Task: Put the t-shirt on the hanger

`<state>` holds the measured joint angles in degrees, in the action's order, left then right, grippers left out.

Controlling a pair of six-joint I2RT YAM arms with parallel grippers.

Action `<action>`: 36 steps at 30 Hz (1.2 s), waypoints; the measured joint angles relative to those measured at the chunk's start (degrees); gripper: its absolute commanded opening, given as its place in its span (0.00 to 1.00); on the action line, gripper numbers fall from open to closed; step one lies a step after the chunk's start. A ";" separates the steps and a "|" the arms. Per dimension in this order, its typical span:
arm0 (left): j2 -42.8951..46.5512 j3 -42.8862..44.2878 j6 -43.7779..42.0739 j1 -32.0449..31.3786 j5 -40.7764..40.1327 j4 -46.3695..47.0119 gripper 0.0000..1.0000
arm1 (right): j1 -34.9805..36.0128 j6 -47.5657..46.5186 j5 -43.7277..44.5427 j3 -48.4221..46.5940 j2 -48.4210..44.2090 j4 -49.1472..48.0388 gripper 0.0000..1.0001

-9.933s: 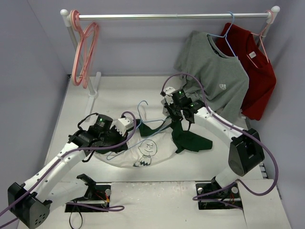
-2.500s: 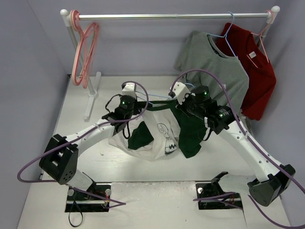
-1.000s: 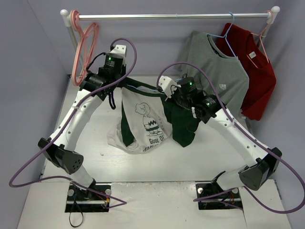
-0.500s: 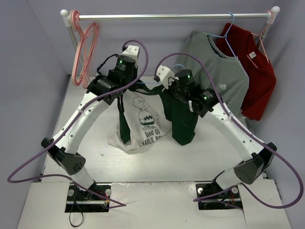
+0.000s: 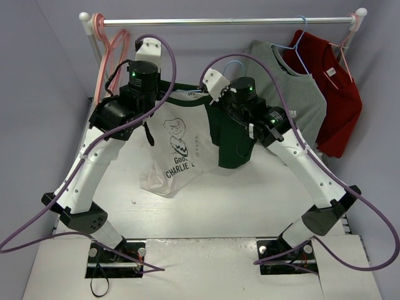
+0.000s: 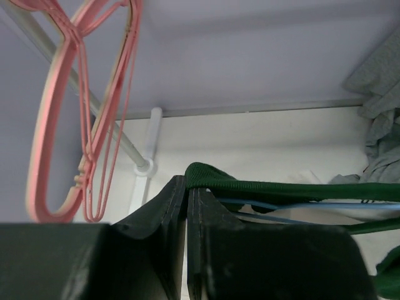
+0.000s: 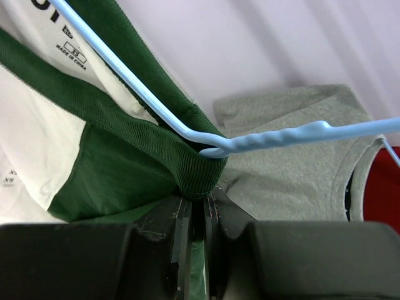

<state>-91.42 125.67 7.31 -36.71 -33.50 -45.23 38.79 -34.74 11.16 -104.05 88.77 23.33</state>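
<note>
Off-white t-shirt [image 5: 182,150], green sleeves, cartoon face, hanging spread

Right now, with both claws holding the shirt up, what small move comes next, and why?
Probably raise both toward the rail: the t-shirt hangs between the left claw and right claw, each shut on its green neckline, the hanger inside, its hook not yet on the rail.

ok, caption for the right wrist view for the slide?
Right gripper shut on the green collar of the t-shirt, light-blue hanger emerging beside it, grey t-shirt behind.
</note>
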 measured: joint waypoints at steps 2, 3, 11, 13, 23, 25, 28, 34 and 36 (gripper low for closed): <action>0.57 0.00 -0.52 -0.11 -0.68 -0.04 0.00 | 0.48 0.04 -0.02 0.55 -1.29 -0.24 0.00; 0.76 0.00 -0.44 -0.11 -0.50 -0.24 0.00 | 0.72 0.13 -0.04 0.92 -1.99 -0.33 0.00; 0.57 -0.07 3.56 -1.44 3.43 -3.37 0.00 | 2.45 1.81 0.37 3.91 -4.85 -1.25 0.00; 0.57 -0.92 4.42 -1.88 3.65 -3.58 0.00 | 2.95 2.56 1.86 4.02 -4.39 -1.25 0.00; 0.79 -7.06 8.28 -1.97 6.47 -3.17 0.00 | 4.07 8.35 8.83 8.44 -3.61 -2.40 0.00; 2.16 -10.69 9.73 -1.97 7.61 -1.60 0.00 | 4.07 9.53 9.16 8.92 -3.61 -2.99 0.00; 3.45 -14.67 11.93 -1.97 9.62 0.00 0.00 | 4.07 10.71 10.25 8.94 -3.61 -2.97 0.00; 5.42 -18.05 12.24 -1.97 7.89 2.34 0.00 | 4.07 10.95 12.48 9.29 -3.76 -3.32 0.00; 5.97 -18.05 11.65 -1.97 6.73 2.69 0.00 | 4.15 10.97 12.59 10.51 -4.35 -3.80 0.00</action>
<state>-85.45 107.61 18.96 -38.68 -26.76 -42.54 42.94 -23.77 23.75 -93.54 84.42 19.53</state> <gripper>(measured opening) 0.047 0.106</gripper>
